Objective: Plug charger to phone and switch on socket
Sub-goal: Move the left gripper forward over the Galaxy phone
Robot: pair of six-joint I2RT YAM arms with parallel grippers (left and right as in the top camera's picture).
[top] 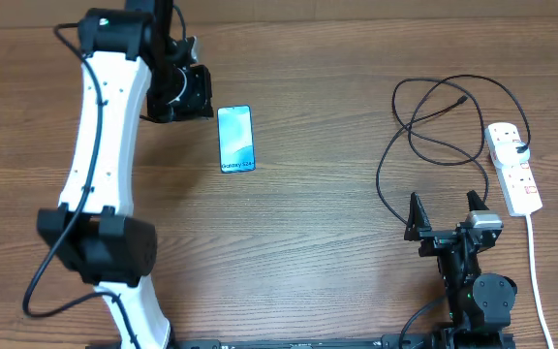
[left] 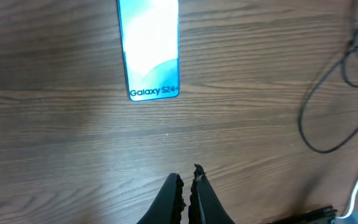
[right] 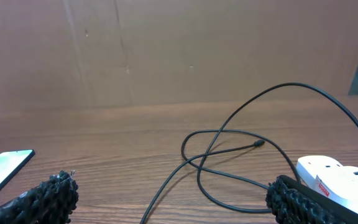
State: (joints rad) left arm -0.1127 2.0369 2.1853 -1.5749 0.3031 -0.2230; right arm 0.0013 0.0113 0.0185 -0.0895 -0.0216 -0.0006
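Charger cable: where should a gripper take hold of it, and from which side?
Just behind the connector tip, from above, fingers closing across the cable. That end of the charger lies flat and fairly straight on the table, away from where its loops cross, so a top-down pinch there should keep the tip aimable. The open right gripper is the nearer one.

You had bare counter [top: 318, 252] all round the phone [top: 236, 139]. Nothing lay between it and the left gripper [left: 188, 179], which hung near it with its jaws closed. The wide stretch from the phone across to the right gripper [top: 445, 206] was free as well. On the right, the charger [right: 229, 150] sprawled in loose loops, crossing the way from that spread gripper to the socket [top: 512, 167]. The white cord [top: 534, 271] ran down close beside the right arm.
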